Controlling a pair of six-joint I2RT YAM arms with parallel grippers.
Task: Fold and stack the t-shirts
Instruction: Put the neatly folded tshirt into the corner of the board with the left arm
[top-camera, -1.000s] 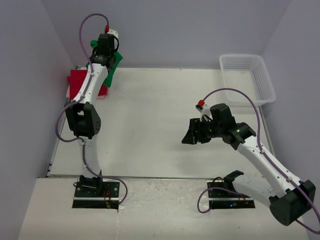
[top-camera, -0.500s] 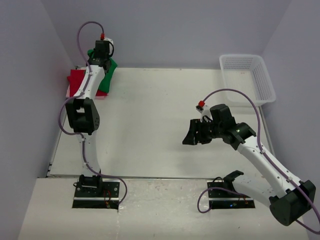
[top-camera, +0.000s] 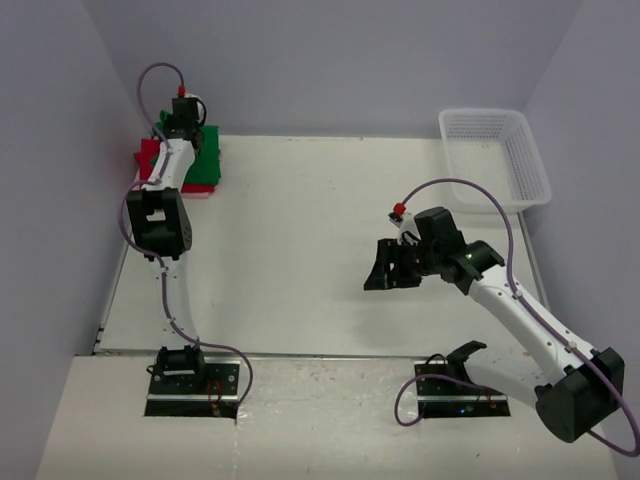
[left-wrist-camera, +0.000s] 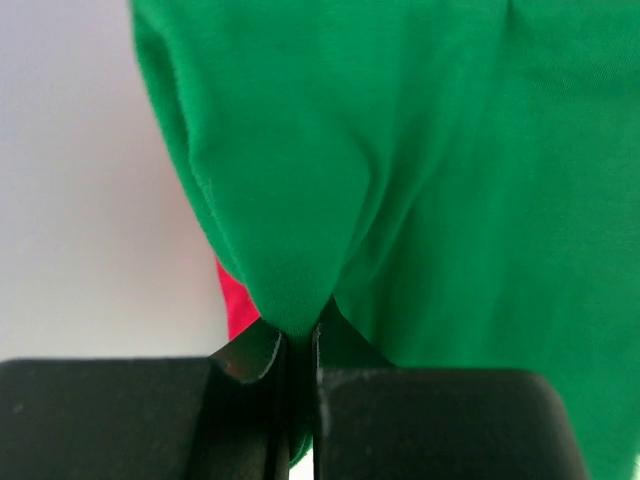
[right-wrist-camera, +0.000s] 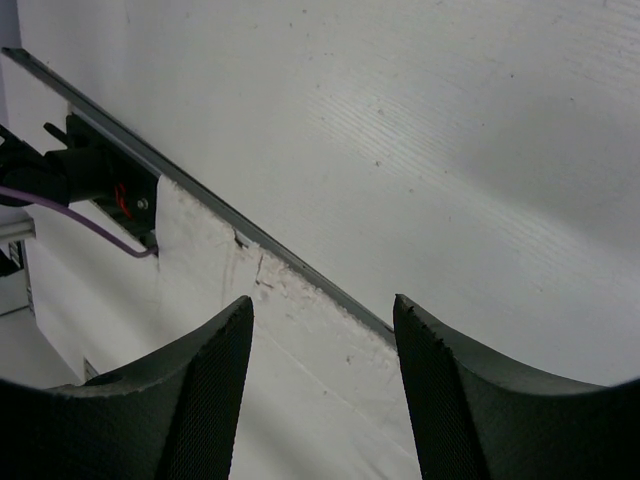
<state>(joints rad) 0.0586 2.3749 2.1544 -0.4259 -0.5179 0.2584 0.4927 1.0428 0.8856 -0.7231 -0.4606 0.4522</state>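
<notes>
White table (top-camera: 300, 250) fills most of the top view, with the white mesh basket (top-camera: 495, 155) sitting at its upper right. The green t-shirt (top-camera: 208, 155) is in the upper left corner, lying on the red t-shirt (top-camera: 148, 160), long side running roughly up-down the frame. The left gripper (left-wrist-camera: 300, 345) is clamped on a fold of green. The right gripper (right-wrist-camera: 325, 340) hangs mid-table, jaws apart, holding nothing.

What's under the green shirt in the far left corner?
A red shirt shows beneath the green shirt, at its left and near edges. The left gripper pinches the green cloth. Lower in the pile, a pink cloth shows at the near edge.
</notes>
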